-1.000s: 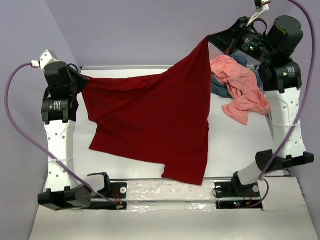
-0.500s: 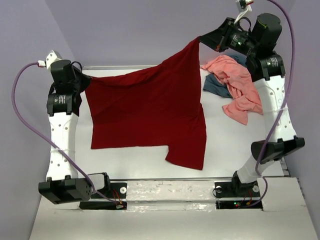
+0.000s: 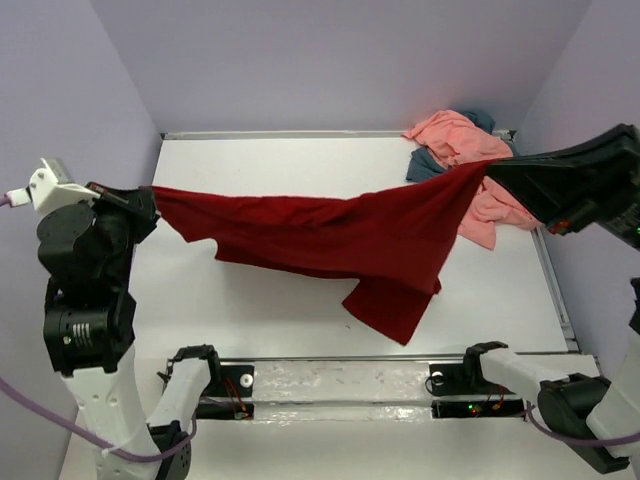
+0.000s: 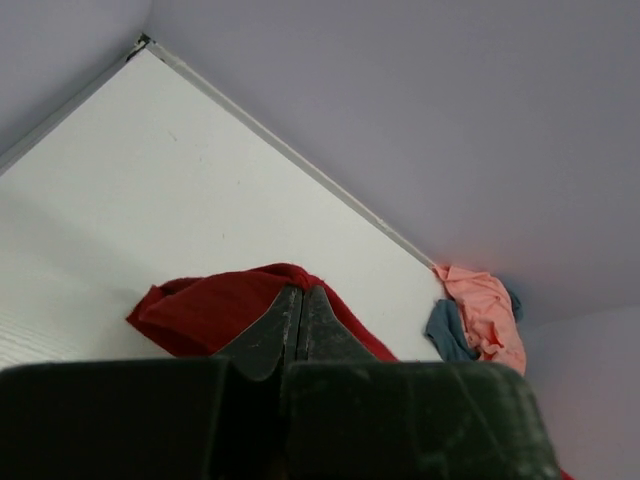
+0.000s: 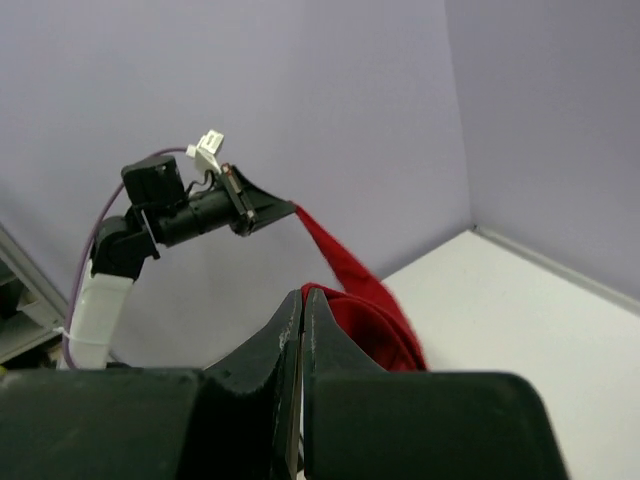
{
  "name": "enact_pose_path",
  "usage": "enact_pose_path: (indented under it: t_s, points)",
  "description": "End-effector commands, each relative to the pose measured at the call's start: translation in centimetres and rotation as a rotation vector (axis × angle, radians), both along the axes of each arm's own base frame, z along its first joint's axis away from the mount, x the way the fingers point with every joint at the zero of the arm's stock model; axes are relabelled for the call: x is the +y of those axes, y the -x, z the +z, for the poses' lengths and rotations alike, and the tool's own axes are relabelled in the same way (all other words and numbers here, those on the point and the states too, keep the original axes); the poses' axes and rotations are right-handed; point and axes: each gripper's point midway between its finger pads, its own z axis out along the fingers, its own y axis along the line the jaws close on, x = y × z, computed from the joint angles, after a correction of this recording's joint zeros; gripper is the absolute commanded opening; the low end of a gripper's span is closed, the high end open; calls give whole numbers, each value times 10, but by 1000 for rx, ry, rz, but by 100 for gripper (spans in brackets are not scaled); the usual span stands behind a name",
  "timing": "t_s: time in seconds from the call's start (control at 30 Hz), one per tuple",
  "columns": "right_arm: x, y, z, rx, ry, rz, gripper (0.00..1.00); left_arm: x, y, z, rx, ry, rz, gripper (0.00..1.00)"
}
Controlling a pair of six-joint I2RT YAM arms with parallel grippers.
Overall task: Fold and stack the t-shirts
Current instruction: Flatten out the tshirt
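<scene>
The dark red t-shirt (image 3: 330, 235) hung stretched above the bench (image 3: 280, 160); left fingers (image 4: 272, 330) and right fingers (image 5: 282, 345) each pinched one end, perhaps a hem corner; the salmon t-shirt (image 3: 450, 135) and blue-grey t-shirt (image 3: 422, 165) lay heaped far right.

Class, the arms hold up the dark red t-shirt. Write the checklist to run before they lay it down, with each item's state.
1. Left gripper shut on dark red t-shirt: ok.
2. Right gripper shut on its other end: ok.
3. Shirt spread flat: not ok, hangs bunched.
4. Salmon pink t-shirt and blue-grey t-shirt out of the way: ok, heaped far right.
5. Lowest hem off the table: cannot tell.
</scene>
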Motion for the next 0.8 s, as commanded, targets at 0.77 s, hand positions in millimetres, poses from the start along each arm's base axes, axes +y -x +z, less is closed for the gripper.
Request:
enact_pose_path:
  t_s: [0.77]
  points:
    - [-9,-203,-70,94,150,-348,0,31,-87,-56,116,0,139,0]
